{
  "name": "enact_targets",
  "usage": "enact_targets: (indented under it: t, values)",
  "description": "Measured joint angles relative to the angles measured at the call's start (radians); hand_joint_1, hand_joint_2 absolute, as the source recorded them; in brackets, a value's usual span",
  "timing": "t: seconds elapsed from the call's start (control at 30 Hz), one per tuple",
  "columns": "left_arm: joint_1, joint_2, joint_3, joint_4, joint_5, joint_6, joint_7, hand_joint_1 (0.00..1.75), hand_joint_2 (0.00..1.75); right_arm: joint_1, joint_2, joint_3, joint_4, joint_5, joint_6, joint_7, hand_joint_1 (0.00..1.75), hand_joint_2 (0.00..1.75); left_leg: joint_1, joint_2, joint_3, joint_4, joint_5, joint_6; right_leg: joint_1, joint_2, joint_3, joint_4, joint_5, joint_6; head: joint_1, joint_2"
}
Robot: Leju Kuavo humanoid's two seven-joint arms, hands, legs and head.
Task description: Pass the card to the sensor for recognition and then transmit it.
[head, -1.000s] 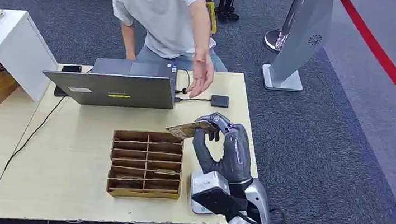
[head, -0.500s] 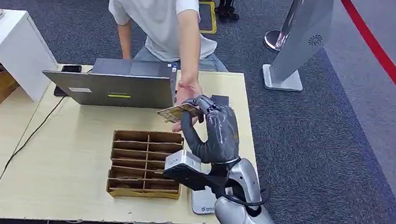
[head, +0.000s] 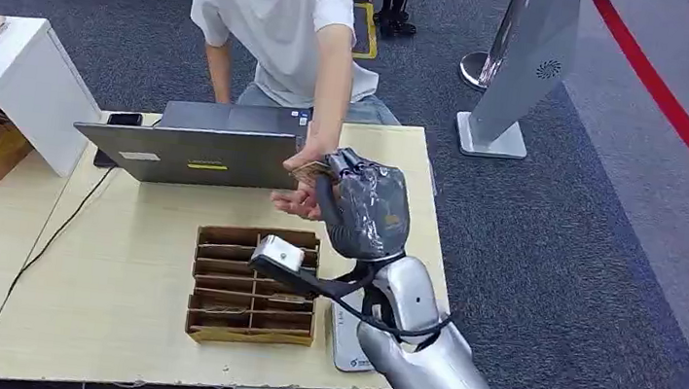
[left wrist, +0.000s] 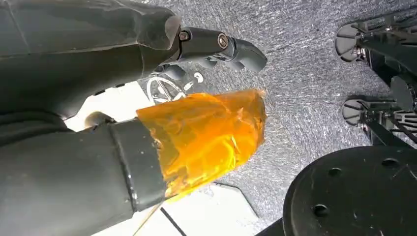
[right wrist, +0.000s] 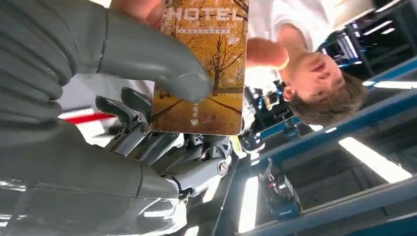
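Note:
My right hand [head: 364, 207] is raised over the back of the table [head: 118, 257] and pinches a yellow hotel card [head: 307, 168] between thumb and fingers. The right wrist view shows the card [right wrist: 204, 69] close up, printed with autumn trees, with the thumb [right wrist: 162, 64] across its face. A person's hand [head: 292, 204] reaches in palm up just under the card, touching or nearly touching it. My left hand [left wrist: 147, 147] hangs over the grey carpet holding nothing, its fingers [left wrist: 221, 44] extended and its thumb wrapped in orange tape.
An open laptop [head: 199, 149] stands at the back of the table, and a brown cardboard organiser [head: 252, 287] lies at its middle. A white flat device [head: 344, 336] lies by the front edge under my forearm. A white cabinet [head: 12, 69] stands left, a grey sign stand [head: 532, 59] right.
My right hand has carried the card toward the back of the table. The person's hand has come down and under the card.

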Motion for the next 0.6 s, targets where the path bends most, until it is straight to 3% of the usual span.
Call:
enact_targets:
  t: [0.03, 0.07, 0.1, 0.6]
  values:
    - [-0.001, 0.0, 0.0, 0.0, -0.001, 0.0, 0.0, 0.0, 0.0, -0.002, 0.002, 0.001, 0.009, 0.004, 0.0, 0.003, 1.52, 1.75, 0.0, 0.0, 0.0, 0.0, 0.0, 0.0, 0.0, 0.0, 0.0, 0.0, 0.0, 0.0, 0.0, 0.0]
    - [-0.001, 0.001, 0.0, 0.0, -0.001, 0.0, 0.0, 0.0, 0.0, -0.004, 0.003, 0.001, 0.016, 0.007, 0.0, 0.006, 0.19, 1.75, 0.0, 0.0, 0.0, 0.0, 0.0, 0.0, 0.0, 0.0, 0.0, 0.0, 0.0, 0.0, 0.0, 0.0]
    - [-0.002, 0.001, 0.0, 0.0, -0.002, 0.0, 0.0, 0.0, 0.0, -0.007, 0.004, 0.002, 0.025, 0.013, 0.001, 0.011, 0.0, 1.75, 0.0, 0.0, 0.0, 0.0, 0.0, 0.0, 0.0, 0.0, 0.0, 0.0, 0.0, 0.0, 0.0, 0.0]
    - [-0.003, 0.001, 0.0, 0.0, -0.003, 0.006, 0.002, 0.0, 0.0, -0.016, 0.014, 0.006, 0.082, 0.05, 0.001, 0.041, 0.0, 1.75, 0.0, 0.0, 0.0, 0.0, 0.0, 0.0, 0.0, 0.0, 0.0, 0.0, 0.0, 0.0, 0.0, 0.0]
